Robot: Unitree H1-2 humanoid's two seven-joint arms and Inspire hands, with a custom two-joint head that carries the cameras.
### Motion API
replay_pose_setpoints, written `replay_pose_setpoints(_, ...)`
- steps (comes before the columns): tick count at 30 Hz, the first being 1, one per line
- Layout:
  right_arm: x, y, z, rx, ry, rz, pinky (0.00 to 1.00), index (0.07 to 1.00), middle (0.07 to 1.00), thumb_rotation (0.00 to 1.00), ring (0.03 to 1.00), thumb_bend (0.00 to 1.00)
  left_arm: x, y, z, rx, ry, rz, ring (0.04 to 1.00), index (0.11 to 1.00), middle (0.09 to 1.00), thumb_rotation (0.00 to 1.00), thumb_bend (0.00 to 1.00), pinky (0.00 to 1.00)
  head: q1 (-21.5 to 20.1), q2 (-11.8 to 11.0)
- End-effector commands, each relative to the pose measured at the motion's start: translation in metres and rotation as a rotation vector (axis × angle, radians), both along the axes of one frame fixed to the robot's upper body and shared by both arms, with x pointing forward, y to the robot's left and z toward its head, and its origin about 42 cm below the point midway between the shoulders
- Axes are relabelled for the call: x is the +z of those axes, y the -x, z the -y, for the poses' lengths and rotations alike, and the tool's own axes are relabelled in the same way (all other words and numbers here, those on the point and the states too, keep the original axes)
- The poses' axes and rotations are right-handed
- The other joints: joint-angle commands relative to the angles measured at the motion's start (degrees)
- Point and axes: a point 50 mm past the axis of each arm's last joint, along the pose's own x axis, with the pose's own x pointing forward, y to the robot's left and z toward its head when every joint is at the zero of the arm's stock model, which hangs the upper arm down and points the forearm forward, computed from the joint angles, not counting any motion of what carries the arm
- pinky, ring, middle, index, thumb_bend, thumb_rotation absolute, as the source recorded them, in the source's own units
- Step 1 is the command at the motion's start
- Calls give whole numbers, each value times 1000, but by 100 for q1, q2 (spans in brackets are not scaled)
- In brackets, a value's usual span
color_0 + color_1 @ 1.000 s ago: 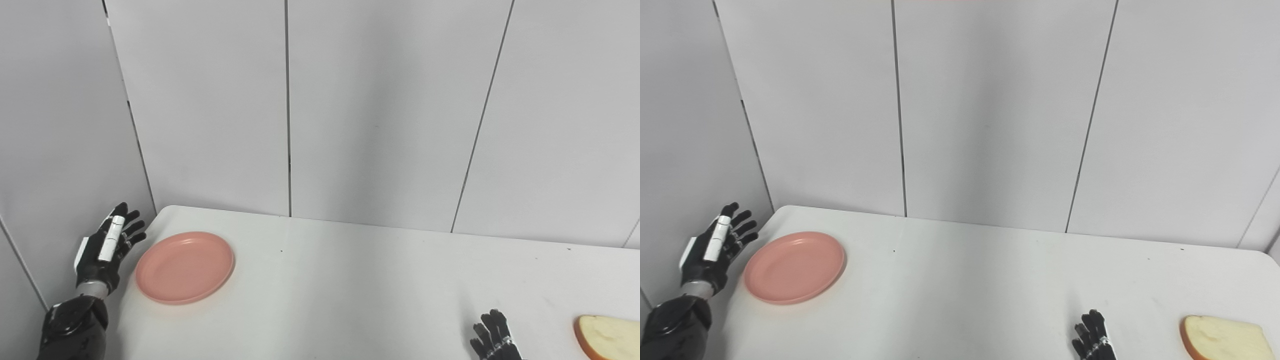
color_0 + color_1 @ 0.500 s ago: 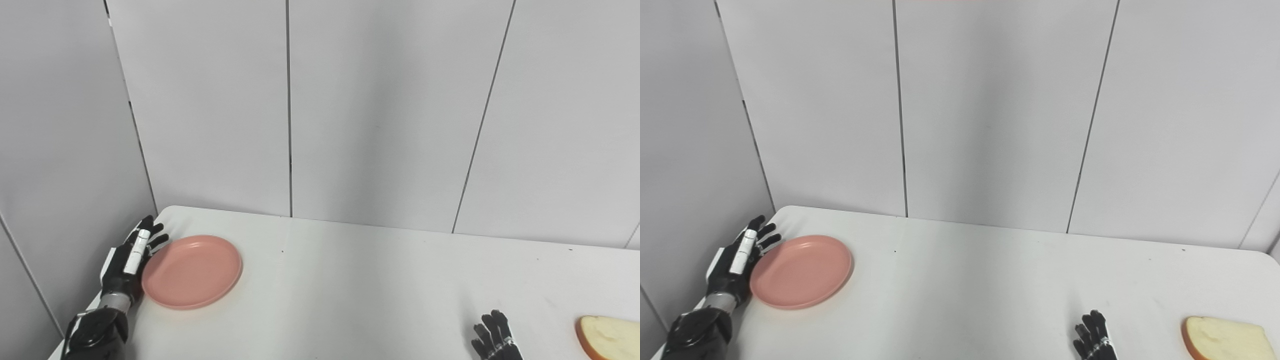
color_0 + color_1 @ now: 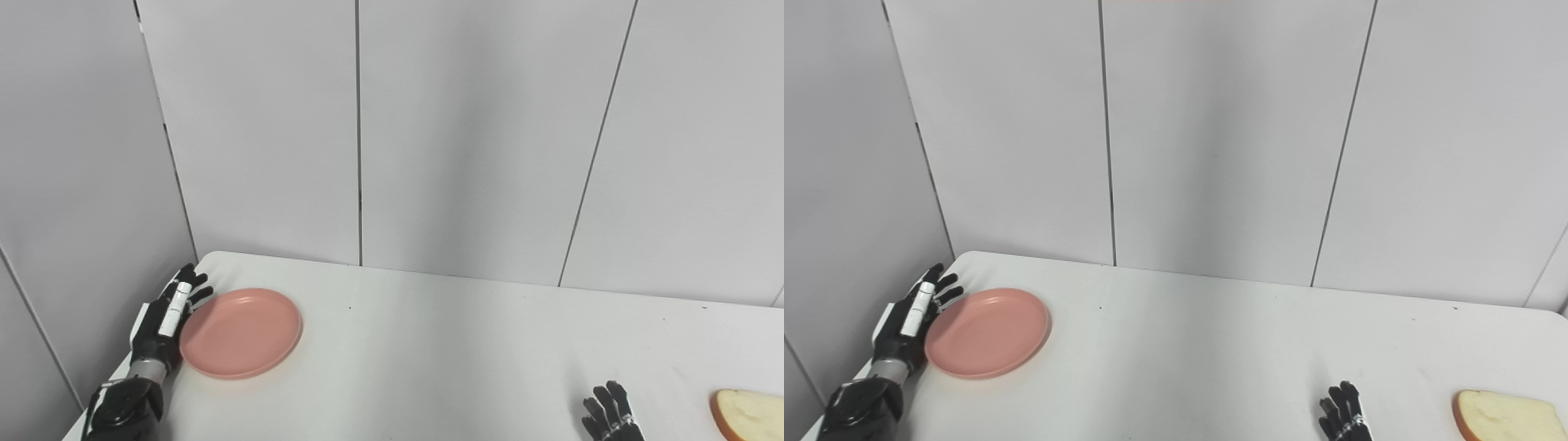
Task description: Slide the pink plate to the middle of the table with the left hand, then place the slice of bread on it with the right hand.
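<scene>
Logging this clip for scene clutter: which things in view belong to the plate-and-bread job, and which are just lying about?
Part of the job:
- pink plate, near the table's left end
- slice of bread, at the right
- left hand, open, against the plate's left rim
- right hand, open, waiting

Just lying about:
- nothing loose; only the white table and grey wall panels

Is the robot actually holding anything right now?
No. The left hand is open, flat against the left rim of the pink plate, not gripping it. The right hand is open, apart from the bread.
</scene>
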Motion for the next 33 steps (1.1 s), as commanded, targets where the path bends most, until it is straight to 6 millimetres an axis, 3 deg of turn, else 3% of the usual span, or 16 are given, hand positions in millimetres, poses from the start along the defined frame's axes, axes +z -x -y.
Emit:
replay_pose_setpoints(1, -57, 34, 4, -33, -13, -211, 1000, 1000, 979, 1000, 971, 783, 21, -17, 16, -63, -8, 71, 823, 882, 864, 765, 969, 723, -4, 8)
replay_pose_setpoints(15, -57, 34, 1, -36, -18, -209, 983, 992, 972, 1000, 960, 795, 30, -30, 65, -169, 42, 140, 848, 910, 889, 777, 929, 733, -51, 13)
replay_pose_setpoints(19, -56, 35, -1, -35, -23, -206, 981, 990, 973, 1000, 957, 790, 28, -33, 83, -191, 44, 127, 849, 904, 886, 789, 940, 741, -87, 36)
replay_pose_setpoints(33, -55, 35, -2, -28, -22, -202, 980, 982, 966, 1000, 952, 788, 11, -36, 115, -240, 36, 64, 838, 924, 891, 812, 956, 713, -134, 84)
